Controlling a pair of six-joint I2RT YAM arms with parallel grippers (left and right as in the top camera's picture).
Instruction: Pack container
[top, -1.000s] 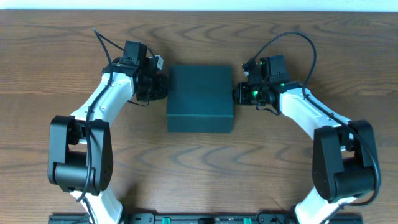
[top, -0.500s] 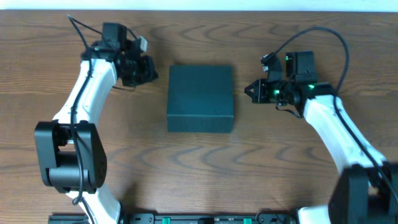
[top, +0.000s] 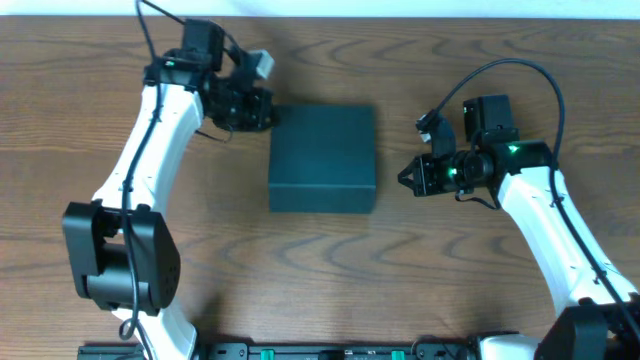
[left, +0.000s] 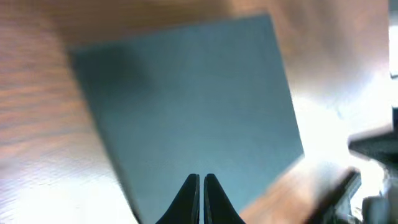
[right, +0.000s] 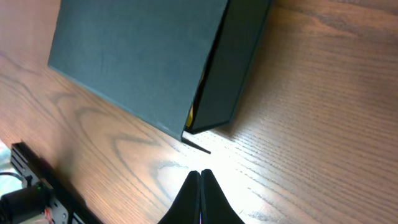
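The container (top: 322, 158) is a dark teal-black box with its lid down, lying mid-table. My left gripper (top: 268, 112) is shut and empty at the box's far left corner; in the left wrist view its tips (left: 201, 178) hover over the lid (left: 186, 112). My right gripper (top: 404, 180) is shut with nothing in it, a short way off the box's right side. The right wrist view shows its closed tips (right: 199, 173) over bare wood, the box (right: 137, 62) ahead, a sliver of yellow (right: 190, 113) visible in the gap at the corner under the lid.
Wood-grain table (top: 320, 270) all around the box. The arm bases and a black rail (top: 320, 350) run along the near edge. A cable (top: 500, 75) loops above the right arm.
The left gripper swung out to the left, then came back to the box's far left corner. The right gripper pulled away from the box's right side and moved slightly nearer the front.
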